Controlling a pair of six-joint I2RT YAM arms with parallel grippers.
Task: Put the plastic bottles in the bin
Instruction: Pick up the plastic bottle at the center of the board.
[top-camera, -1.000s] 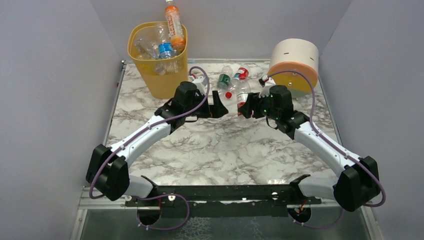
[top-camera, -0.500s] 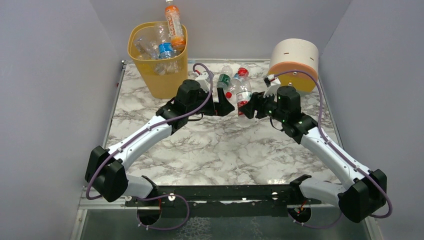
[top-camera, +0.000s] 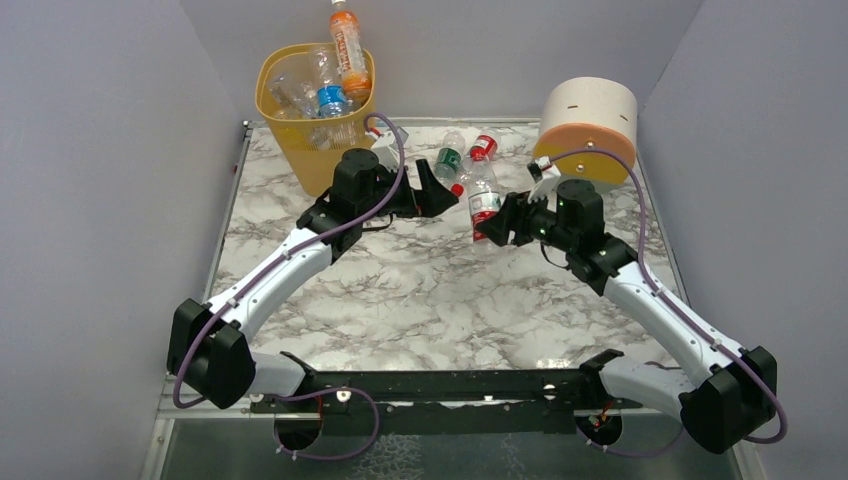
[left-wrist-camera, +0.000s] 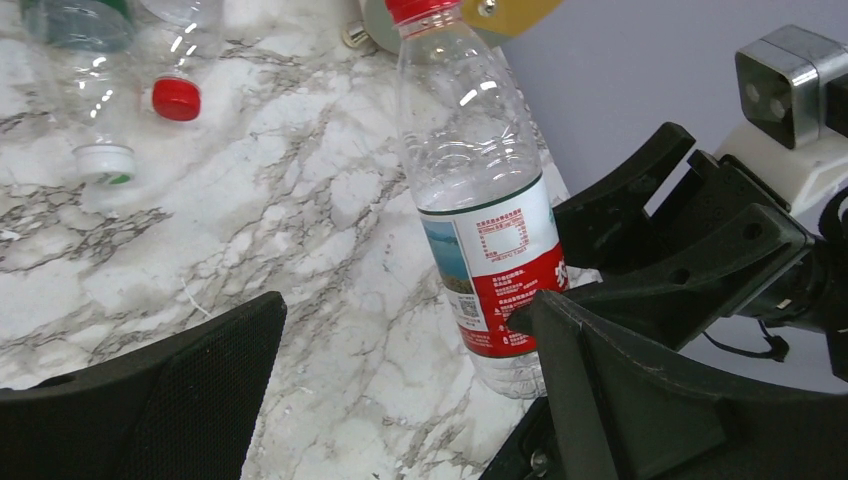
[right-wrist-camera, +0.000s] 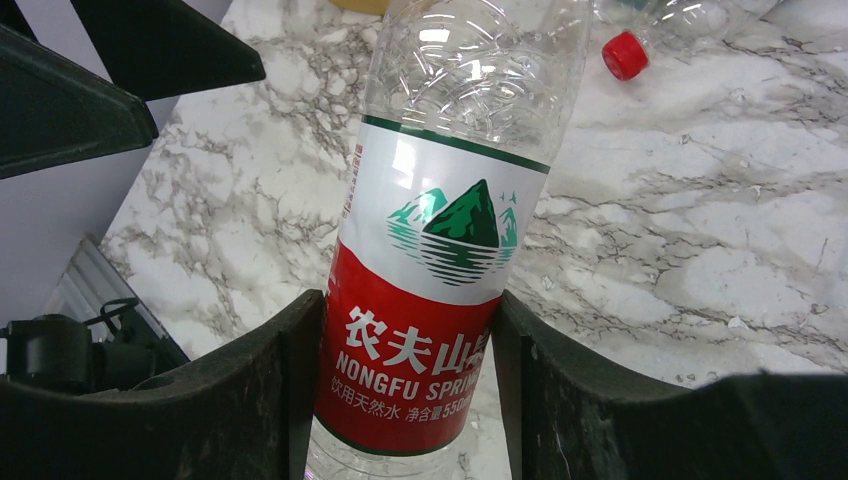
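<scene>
Several clear plastic bottles already crowd the tall yellow perforated plastic bin at the far left corner of the marble-patterned table. One orange-labelled bottle stands well above the bin's rim. Just right of the bin, the left gripper hangs with its black fingers spread wide and nothing between them, facing the bottle that the other arm holds.

Behind it, a green-labelled clear bottle and a red-labelled clear bottle lie loose on the marble.

Next comes the clear bottle with a red cap and a white-and-red mountain label, tilted a little. The right gripper is clamped on the red lower band of that label, one finger on each side. Whether the bottle's base is clear of the table cannot be told. A round white, orange and grey drum sits at the far right.

The grip looks risky: it sits low on a thin, empty wall that can buckle, so the bottle could pivot or slip out. With the two grippers so near, a handover could knock the bottle loose if the left fingers close off-centre. The bin is nearly full, so a dropped bottle may bounce off the pile or topple the tall one out.
</scene>
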